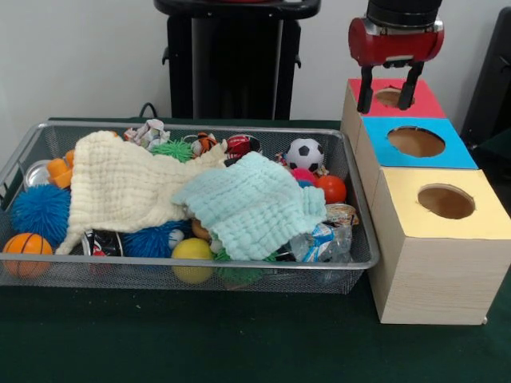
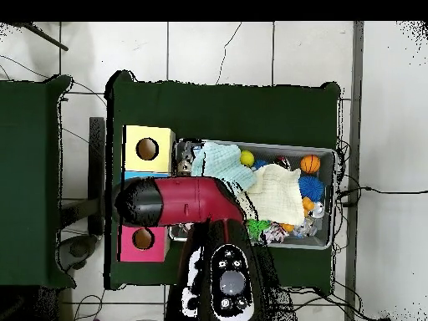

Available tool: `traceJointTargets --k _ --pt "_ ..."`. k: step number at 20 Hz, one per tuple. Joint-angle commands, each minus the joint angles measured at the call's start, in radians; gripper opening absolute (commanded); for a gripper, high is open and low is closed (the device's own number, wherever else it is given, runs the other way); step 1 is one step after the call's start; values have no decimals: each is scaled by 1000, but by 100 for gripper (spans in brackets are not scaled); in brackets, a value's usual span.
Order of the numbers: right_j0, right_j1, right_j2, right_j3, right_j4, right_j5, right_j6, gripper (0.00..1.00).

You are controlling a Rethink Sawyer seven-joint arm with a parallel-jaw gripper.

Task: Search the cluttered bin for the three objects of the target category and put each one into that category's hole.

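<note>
The green bench (image 1: 239, 343) carries a wire bin (image 1: 351, 267), off to one side of and below the gripper (image 1: 388, 94), its balls half buried under two cloths. The gripper hangs open and empty directly over the blue box's hole (image 1: 389, 97), seemingly positioned for a drop.

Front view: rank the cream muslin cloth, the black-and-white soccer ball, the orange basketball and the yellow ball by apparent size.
1. Cream muslin cloth, by far the largest.
2-4. Orange basketball, yellow ball and black-and-white soccer ball look about alike; the soccer ball sits farther back, so I won't rank them.
</note>
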Motion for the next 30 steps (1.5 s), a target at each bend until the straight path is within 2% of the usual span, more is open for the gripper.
traceJointTargets --k 1,4,8,11,16,30 --pt "-66 24 38 -35 -64 37 -11 100" --pt "-95 80 53 -60 -81 -29 -24 100" --pt "-131 183 79 -132 -100 -95 -47 100" --pt "-131 213 76 -170 -111 -96 -36 100" --pt "-117 244 61 -197 -96 -71 39 100" --pt "-21 252 11 -91 -81 -241 185 100"
